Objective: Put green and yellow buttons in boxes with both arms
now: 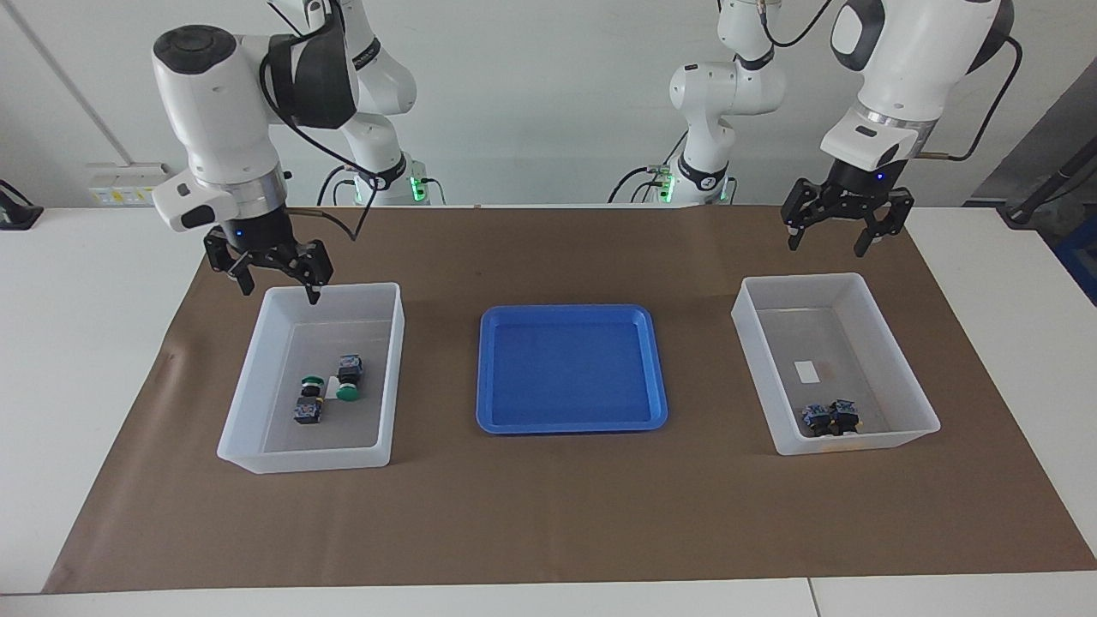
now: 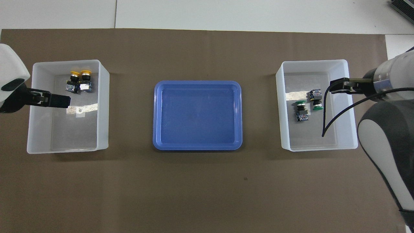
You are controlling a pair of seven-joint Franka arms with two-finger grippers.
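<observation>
Left gripper over its bin, jaws wide, nothing held. Right gripper same over other bin, apart and empty. Green btns lie in right arm's bin, yellow btns in left arm's. Blue tray bare. Sorting looks done; arms prob just need to retract.

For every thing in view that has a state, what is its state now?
Green buttons: both lying in the box at the right arm's end.
Yellow buttons: both lying in the other box.
Blue tray: holds nothing.
Left gripper: open, holds nothing.
Right gripper: open, holds nothing.
</observation>
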